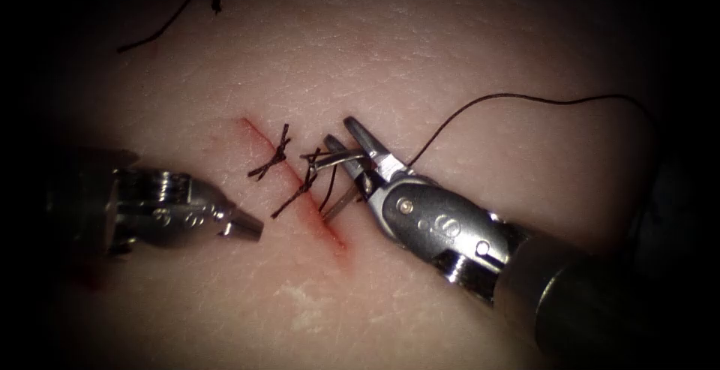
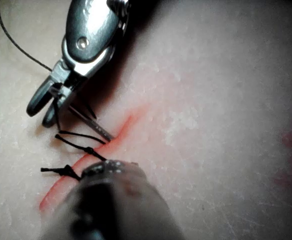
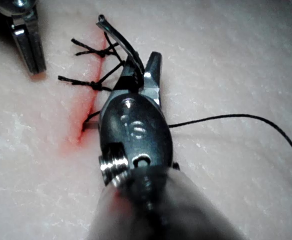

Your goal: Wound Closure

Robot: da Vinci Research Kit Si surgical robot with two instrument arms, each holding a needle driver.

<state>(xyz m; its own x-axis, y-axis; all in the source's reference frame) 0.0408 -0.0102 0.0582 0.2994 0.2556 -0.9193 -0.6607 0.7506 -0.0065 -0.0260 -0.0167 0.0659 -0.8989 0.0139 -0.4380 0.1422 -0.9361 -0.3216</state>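
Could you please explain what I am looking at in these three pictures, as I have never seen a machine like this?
This is a surgical practice robot with two thin arms, each ending in a small tool with two fingers. One picture is taken by an endoscope above the work; the other two by cameras riding on each arm.

The pale surface is pork belly, the tissue, with a reddish cut already carrying two knotted stitches.

The right tool has its fingers open around the curved needle, which enters the tissue at the cut's right edge. Dark thread trails off to the right.

The left tool waits left of the cut, shut and holding nothing. A cut thread end lies farther away.
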